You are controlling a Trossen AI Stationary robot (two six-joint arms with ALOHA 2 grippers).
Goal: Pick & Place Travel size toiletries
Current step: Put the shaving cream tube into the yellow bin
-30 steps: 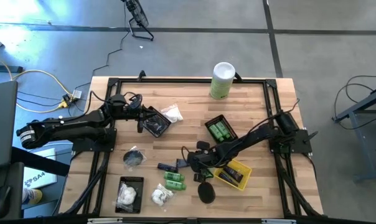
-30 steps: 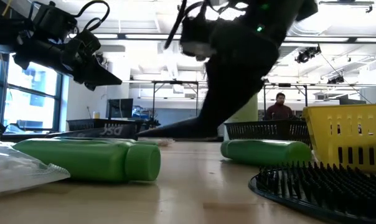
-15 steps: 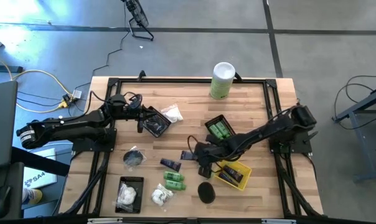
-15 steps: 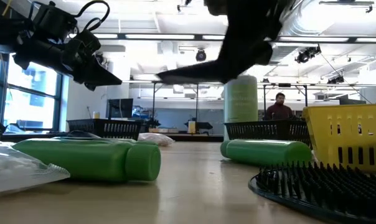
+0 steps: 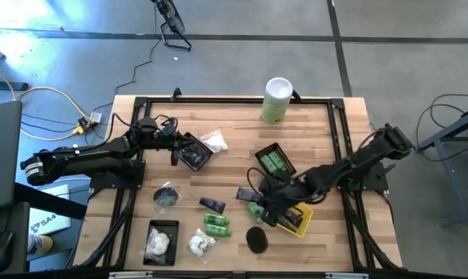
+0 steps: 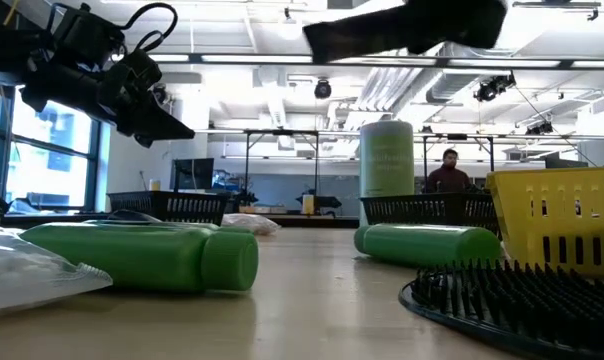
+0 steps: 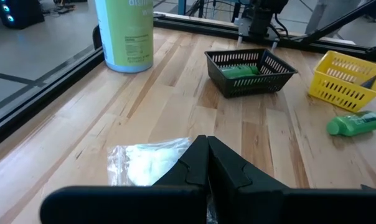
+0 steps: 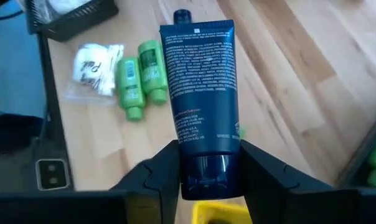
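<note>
My right gripper (image 8: 206, 171) hangs above the table's middle, next to the yellow basket (image 5: 294, 218), shut on a dark navy tube (image 8: 200, 93). The tube shows as a dark shape (image 5: 246, 194) in the high view. Another navy tube (image 5: 213, 204), two green bottles (image 5: 216, 225), a third green bottle (image 5: 254, 209), two black discs (image 5: 256, 239) (image 5: 166, 195) and white packets (image 5: 201, 244) (image 5: 215, 142) lie flat on the wood. My left gripper (image 5: 194, 153) waits shut above the table's far left, holding nothing. My right gripper pinches the tube's glossy narrow end (image 8: 203, 163) between its two fingers (image 8: 166, 168). The fingers slant down from the table's right side. The tube sticks out straight beyond them, its wide flat end (image 8: 197, 28) farthest away. It is lifted clear of the table.
A black basket (image 5: 274, 161) with green bottles stands right of the middle, and another (image 5: 160, 242) with white packets stands at the near left. The tall white-and-green canister (image 5: 277, 99) stands at the far edge. A person (image 6: 450, 170) sits in the room beyond.
My right gripper has risen from the tabletop with the navy tube and drawn toward the table's right edge, rolling its wrist. The tube, low among the other items before, now hangs clear. A green bottle that the arm covered shows beside the yellow basket.
</note>
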